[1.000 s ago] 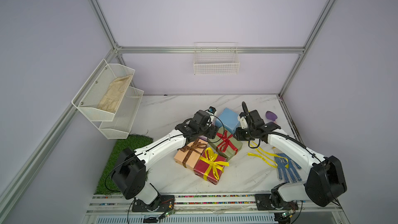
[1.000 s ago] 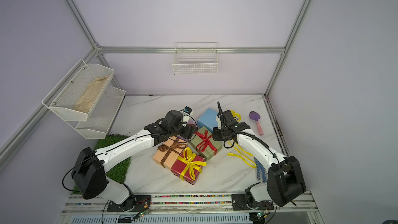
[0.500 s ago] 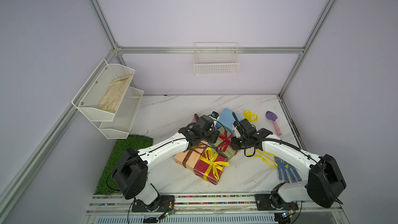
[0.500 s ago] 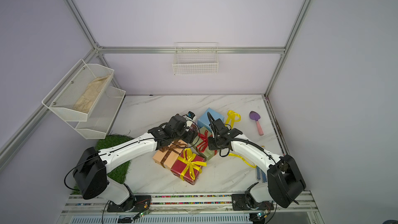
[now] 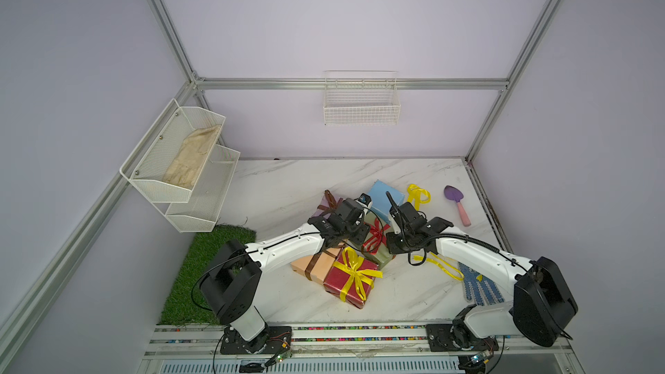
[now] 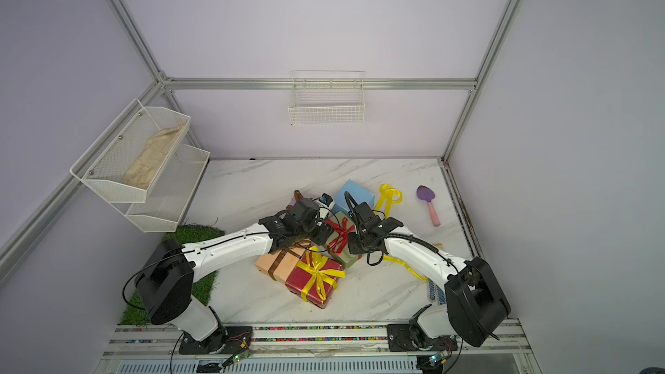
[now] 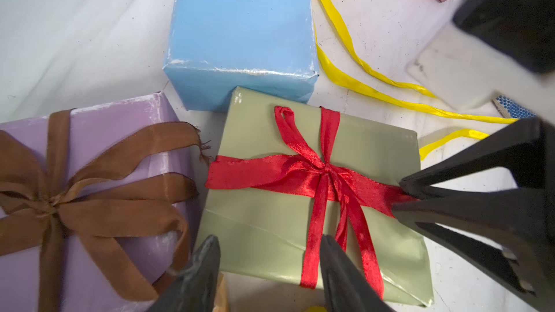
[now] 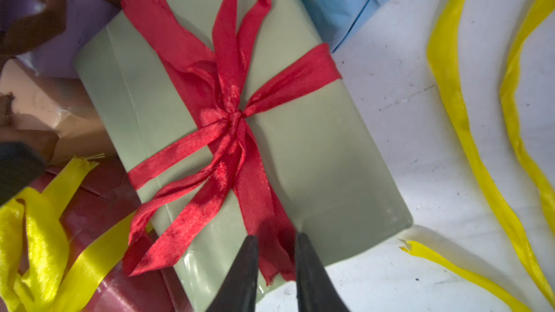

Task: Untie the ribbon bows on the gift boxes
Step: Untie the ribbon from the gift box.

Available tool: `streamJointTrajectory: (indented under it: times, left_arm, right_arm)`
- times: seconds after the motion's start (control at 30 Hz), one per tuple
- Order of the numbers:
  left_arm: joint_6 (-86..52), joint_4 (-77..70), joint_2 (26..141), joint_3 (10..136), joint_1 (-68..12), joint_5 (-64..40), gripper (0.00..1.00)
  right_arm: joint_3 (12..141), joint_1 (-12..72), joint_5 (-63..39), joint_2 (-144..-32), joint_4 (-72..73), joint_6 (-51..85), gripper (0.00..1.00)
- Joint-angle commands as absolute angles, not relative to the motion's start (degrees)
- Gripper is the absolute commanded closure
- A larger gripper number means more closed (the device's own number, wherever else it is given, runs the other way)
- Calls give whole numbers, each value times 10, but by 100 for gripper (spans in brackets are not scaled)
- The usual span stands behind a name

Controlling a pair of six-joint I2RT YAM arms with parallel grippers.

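The red ribbon [image 7: 324, 172] is tied in a bow on the green box [image 7: 264, 235], which lies amid other boxes [image 5: 347, 280] on the white marbled table [image 5: 295, 181], lilac walls [image 5: 360, 12] around. The left hand [image 7: 269, 240] hangs spread over that box's edge. The right hand [image 8: 277, 237] closely straddles a red tail, but whether it pinches it I cannot tell.

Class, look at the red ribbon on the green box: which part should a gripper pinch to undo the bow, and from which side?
Pinch a loose tail near its frayed end, not the loop or knot. It lies flat, reaching the green box's edge, so approach from that edge and likely pull outward.
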State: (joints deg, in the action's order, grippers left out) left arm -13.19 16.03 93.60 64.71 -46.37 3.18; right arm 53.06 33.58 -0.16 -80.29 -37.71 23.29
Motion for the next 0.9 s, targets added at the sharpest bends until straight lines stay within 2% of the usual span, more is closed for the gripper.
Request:
streamJointTrajectory:
  times: [0.0, 0.1, 0.2, 0.43, 0.57, 0.87]
  left_arm:
    - [-142, 132, 954, 638, -466, 23, 51]
    - [-142, 132, 972, 644, -467, 17, 59]
    - [-145, 132, 984, 647, -468, 12, 65]
    - [-149, 118, 1004, 648, -469, 4, 69]
    - [-151, 113, 1014, 649, -469, 0, 72]
    - [-152, 112, 1019, 638, -469, 11, 76]
  right_arm:
    - [524, 341, 11, -797, -368, 233, 78]
    - [527, 342, 10, -798, -366, 232, 86]
    - [532, 342, 7, -800, -367, 232, 87]
    - [537, 342, -6, -810, -357, 231, 86]
    - [538, 342, -8, -817, -356, 230, 99]
    - [568, 342, -22, -763, -360, 234, 100]
